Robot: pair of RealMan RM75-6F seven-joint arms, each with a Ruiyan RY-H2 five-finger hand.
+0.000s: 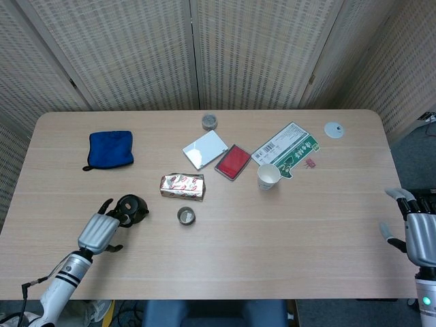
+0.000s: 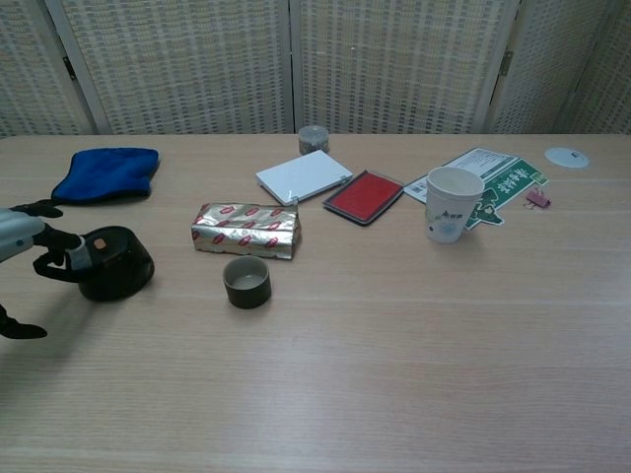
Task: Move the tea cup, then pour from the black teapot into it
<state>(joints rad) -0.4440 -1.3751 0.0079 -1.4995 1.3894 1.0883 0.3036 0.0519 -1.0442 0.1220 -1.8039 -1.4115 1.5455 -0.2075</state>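
One small tea cup [image 2: 246, 282] stands upright on the table [image 2: 414, 374], just in front of a foil packet [image 2: 245, 230]. Left of it, the left hand [image 1: 101, 231] reaches for the black teapot [image 2: 114, 263]. Right hand [image 1: 417, 231] rests released, fingers apart.

The table [image 2: 414, 374] is pale wood-look laminate, smooth and matt, with fine grain. At mid-left the black teapot [image 2: 116, 264] has a dull glaze with a faint sheen. The tea cup [image 2: 246, 282] beside it is dark, matt ceramic. The wrapped packet [image 2: 246, 231] is crinkled, shiny foil. At upper left the blue cloth [image 2: 106, 171] looks soft and fuzzy. The paper cup [image 2: 452, 204] is white and matt. The left hand [image 1: 99, 231] has a grey metallic shell.
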